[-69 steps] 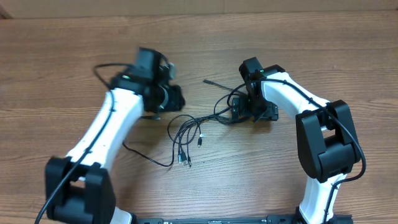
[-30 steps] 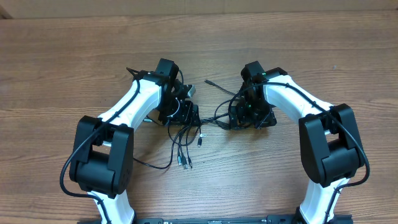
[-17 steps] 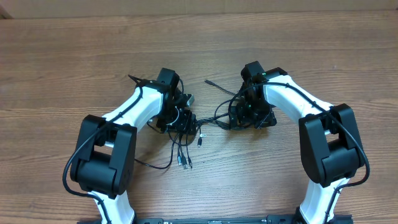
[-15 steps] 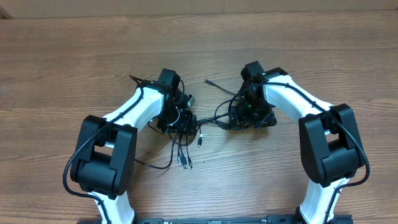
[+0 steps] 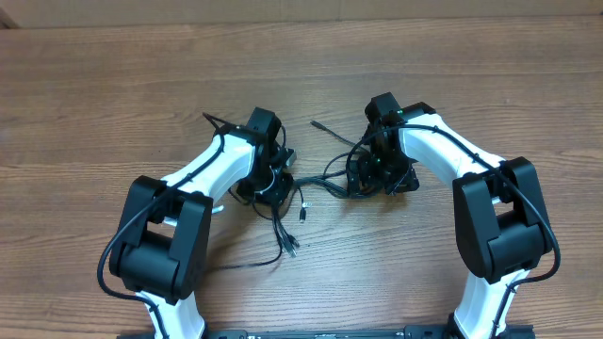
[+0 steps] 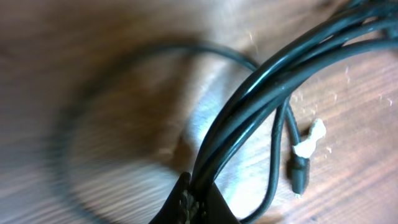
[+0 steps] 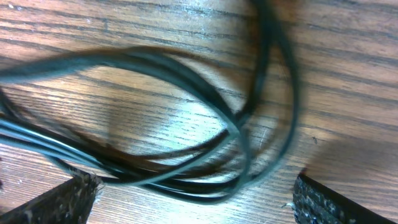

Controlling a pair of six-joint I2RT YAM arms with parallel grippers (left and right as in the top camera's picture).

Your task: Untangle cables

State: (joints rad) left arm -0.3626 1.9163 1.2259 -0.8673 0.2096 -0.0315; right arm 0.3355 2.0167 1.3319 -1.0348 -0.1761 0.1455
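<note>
The black cables (image 5: 324, 181) lie tangled mid-desk between my grippers, with plug ends trailing toward the near edge. My left gripper (image 6: 194, 198) is pinched tight on several strands. My right gripper (image 7: 198, 198) stands wide open, with loops lying between its fingers (image 7: 73, 194) on the wooden desk (image 5: 94, 94).
</note>
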